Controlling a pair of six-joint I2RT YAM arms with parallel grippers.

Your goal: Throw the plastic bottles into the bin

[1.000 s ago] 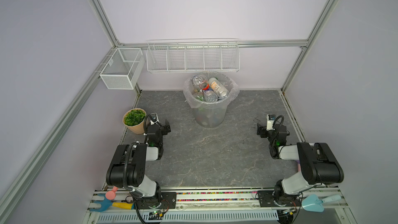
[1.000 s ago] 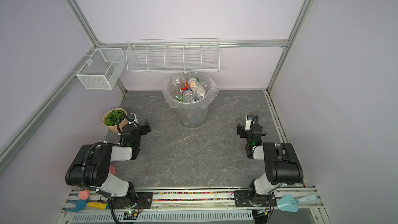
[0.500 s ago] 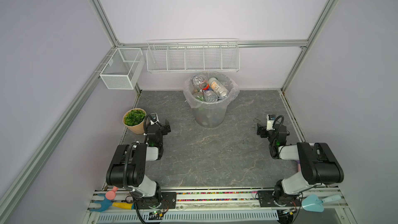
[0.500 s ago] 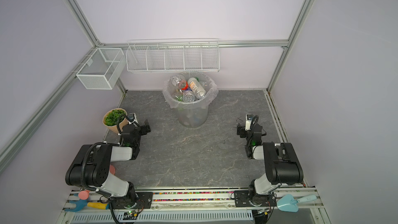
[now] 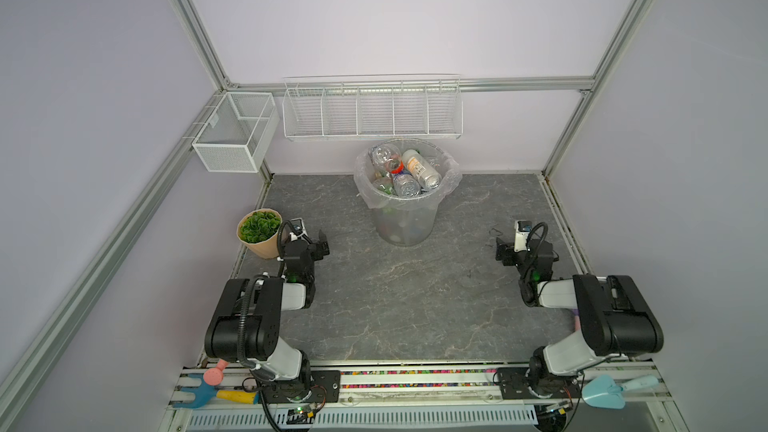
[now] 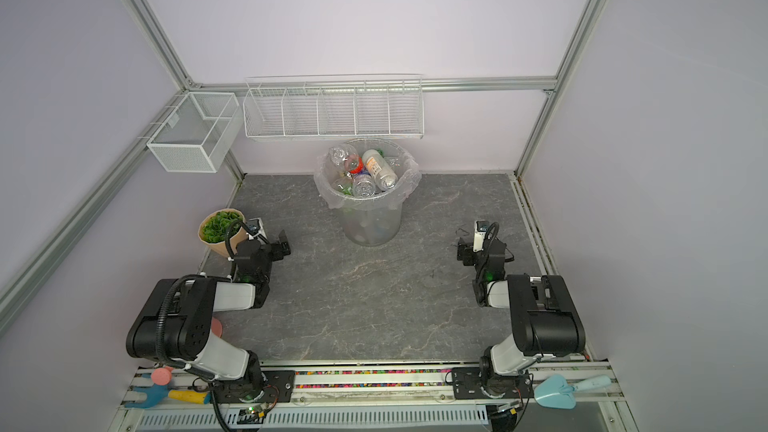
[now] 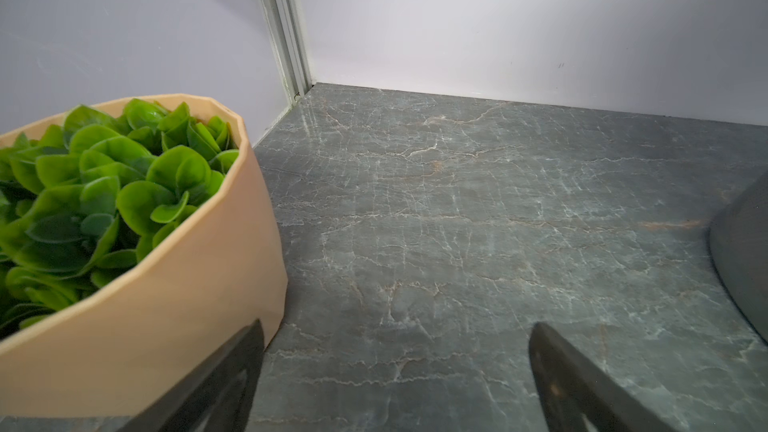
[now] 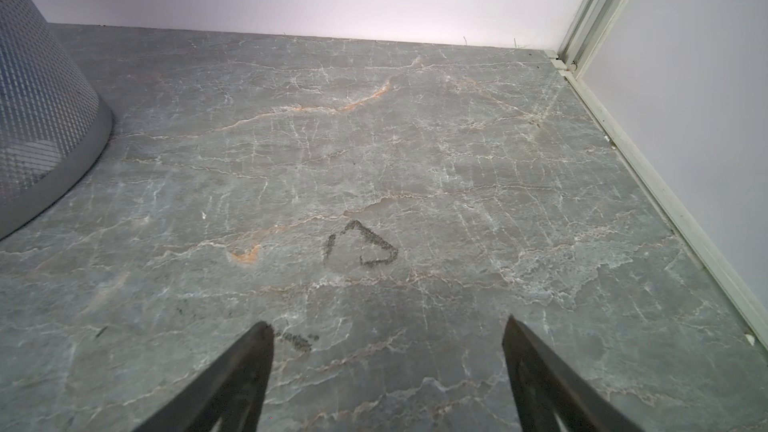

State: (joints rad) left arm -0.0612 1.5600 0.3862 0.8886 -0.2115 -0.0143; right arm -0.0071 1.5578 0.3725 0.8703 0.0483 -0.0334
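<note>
Nothing has shifted in the last second: both arms sit as they were, folded low, and the pile in the bin [image 5: 405, 218] looks the same. The bottles [image 5: 406, 176] lie heaped inside it up to the rim, seen in both top views, and I can spot none anywhere else. I'd say the job is done, or as good as, and the arms are parked.

The walls [image 5: 395, 14] are plain pale lilac in a metal frame. Behind and above the bin two white wire baskets [image 5: 372, 112] hang on them. The table [image 5: 395, 297] is grey, marble-patterned stone, bare in front of the bin and to both sides of it.

The bin stands at the back, midway across. The left gripper [image 7: 399, 328] rests well to the left and front of the bin, its jaws wide apart with only bare stone between them. The right gripper [image 8: 387, 322] mirrors it on the bin's other side, also spread and holding nothing. A tan pot [image 5: 266, 247] of green leaves stands left of the bin, just beside the left gripper. A small dark triangular mark [image 8: 359, 245] smudges the stone to the bin's right, ahead of the right gripper.
</note>
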